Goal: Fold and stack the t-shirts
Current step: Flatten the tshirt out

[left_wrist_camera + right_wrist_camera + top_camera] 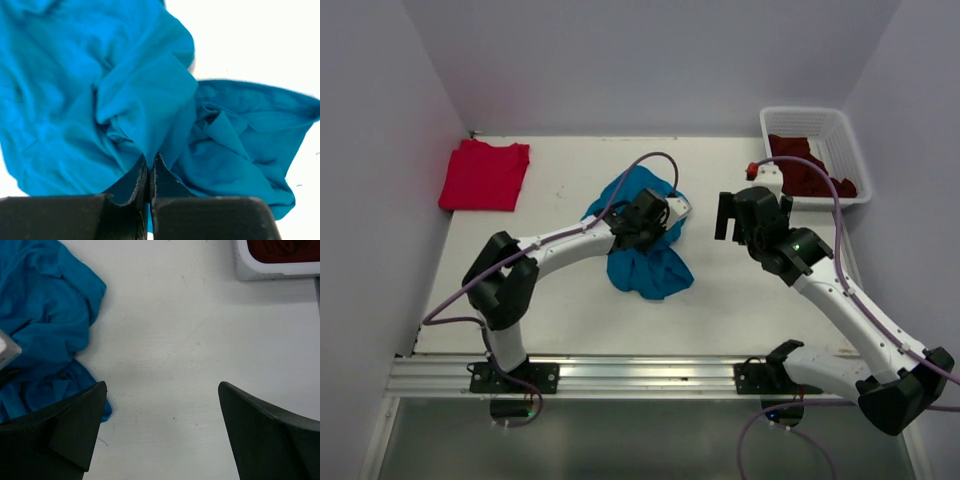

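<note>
A teal blue t-shirt (645,265) lies crumpled in the middle of the table. My left gripper (650,228) moves just above it, shut on a raised fold of the cloth. In the left wrist view the teal t-shirt (125,100) fills much of the frame and the gripper (150,162) pinches a ridge of it at its tips. My right gripper (730,215) hovers open to the right of the shirt. In its own view the gripper (162,385) has only bare table between its fingers, with the teal t-shirt (45,315) at the left. A bright red t-shirt (484,175) lies folded at the far left.
A white lattice basket (850,150) stands at the far right corner with dark maroon t-shirts (810,170) inside. Its corner (260,272) shows at the top of the right wrist view. White walls close in the table on the left, back and right.
</note>
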Controlling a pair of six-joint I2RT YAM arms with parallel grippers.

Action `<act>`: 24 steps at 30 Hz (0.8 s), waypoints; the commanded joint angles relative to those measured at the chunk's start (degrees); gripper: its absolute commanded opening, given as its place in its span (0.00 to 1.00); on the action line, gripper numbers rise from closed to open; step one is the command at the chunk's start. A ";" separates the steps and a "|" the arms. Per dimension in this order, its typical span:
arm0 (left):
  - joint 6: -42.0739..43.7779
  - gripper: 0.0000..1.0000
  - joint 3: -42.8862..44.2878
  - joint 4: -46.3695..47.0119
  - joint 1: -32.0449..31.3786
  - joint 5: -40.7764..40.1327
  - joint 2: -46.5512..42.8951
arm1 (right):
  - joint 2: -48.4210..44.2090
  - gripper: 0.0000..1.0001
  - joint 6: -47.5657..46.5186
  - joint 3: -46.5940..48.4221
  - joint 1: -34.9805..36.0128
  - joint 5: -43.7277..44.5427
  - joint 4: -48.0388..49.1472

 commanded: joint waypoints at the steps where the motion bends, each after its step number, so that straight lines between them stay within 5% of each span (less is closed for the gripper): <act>1: -4.05 0.00 0.72 7.25 -0.21 -5.24 -7.57 | -0.69 0.98 1.36 -0.36 0.07 3.17 -1.56; 8: -14.16 0.00 -0.69 11.94 2.59 -22.36 -22.33 | -0.08 0.99 1.45 -1.33 0.07 1.77 -0.77; 13: -26.88 0.03 0.19 0.72 10.92 -28.89 -23.59 | 0.27 0.99 1.45 -1.77 0.07 0.71 0.19; 18: -35.26 0.25 -3.92 -7.75 18.23 -24.70 -21.74 | 0.97 0.99 1.28 -2.21 0.16 -0.78 0.90; 21: -41.31 0.28 -8.94 -10.74 21.32 -22.30 -22.70 | 1.33 0.99 1.19 -2.64 0.07 -1.57 1.34; 23: -47.20 0.46 -14.36 -11.45 22.20 -22.04 -26.63 | 1.68 0.99 0.93 -2.82 0.07 -1.84 1.51; 24: -49.31 0.66 -16.14 -11.45 22.20 -22.21 -28.49 | 2.03 0.99 0.75 -2.82 0.07 -2.01 1.43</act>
